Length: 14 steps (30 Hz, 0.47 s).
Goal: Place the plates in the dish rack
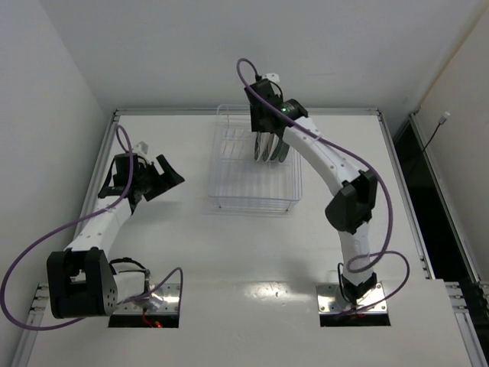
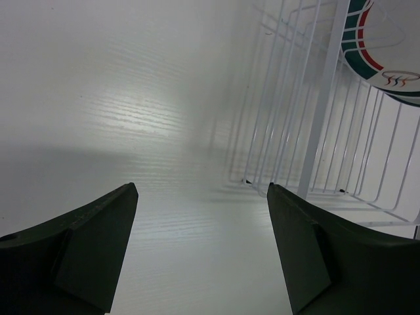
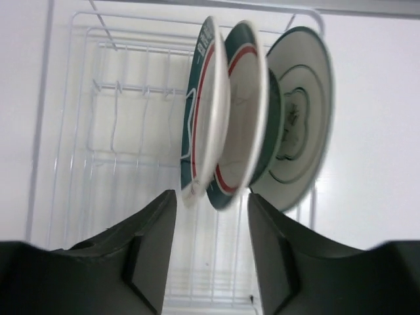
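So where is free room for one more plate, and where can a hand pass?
Free: the dish rack's left slots, between its left wall and the nearest of the plates; also the bare table in front of the rack. Crowded: the rack's right part, where the plates stand close together with the right gripper just over them.

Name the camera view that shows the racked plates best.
Right wrist: the plates stand on edge, side by side, rims and patterns clear. Top external shows them small, partly hidden under the right gripper. Left wrist catches only part of one plate through the dish rack.
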Available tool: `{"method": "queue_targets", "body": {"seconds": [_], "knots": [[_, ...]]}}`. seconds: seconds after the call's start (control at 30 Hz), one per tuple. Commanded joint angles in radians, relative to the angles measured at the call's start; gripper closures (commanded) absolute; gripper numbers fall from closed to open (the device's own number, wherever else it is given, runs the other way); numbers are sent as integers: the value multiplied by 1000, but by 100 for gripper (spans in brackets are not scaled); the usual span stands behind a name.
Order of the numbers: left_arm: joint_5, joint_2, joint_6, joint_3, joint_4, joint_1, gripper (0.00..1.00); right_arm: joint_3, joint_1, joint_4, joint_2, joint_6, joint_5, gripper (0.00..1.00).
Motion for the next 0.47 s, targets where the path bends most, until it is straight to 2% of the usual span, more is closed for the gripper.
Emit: {"method": "queue_targets", "body": {"seconds": [0.0,0.03,0.1,0.13,0.17,0.2,0.3,0.33,0.43], "knots": [[-13,2,9,9,24,10,22,-68,-8,8,-187,-39,-17,55],[-13,2,9,9,24,10,22,-106,-17,30,-226,-49,-41,47],[-13,2,9,9,24,10,22,-257,-31,111,-351,-64,-165,37],[-23,2,18,9,24,10,22,-362,-46,131,-387,-75,-213,27],[-23,2,18,18,15,10,22,-416,-55,165,-423,-75,-300,25],[-23,-8,18,18,15,10,22,-523,-55,177,-487,-75,-343,17],[-33,-8,18,18,15,10,22,-703,-65,229,-579,-75,-448,13],[-33,-8,18,18,15,10,22,-834,-65,252,-643,-61,-471,11],[-33,-8,18,18,15,10,22,-1026,-86,303,-710,-38,-471,11]]}}
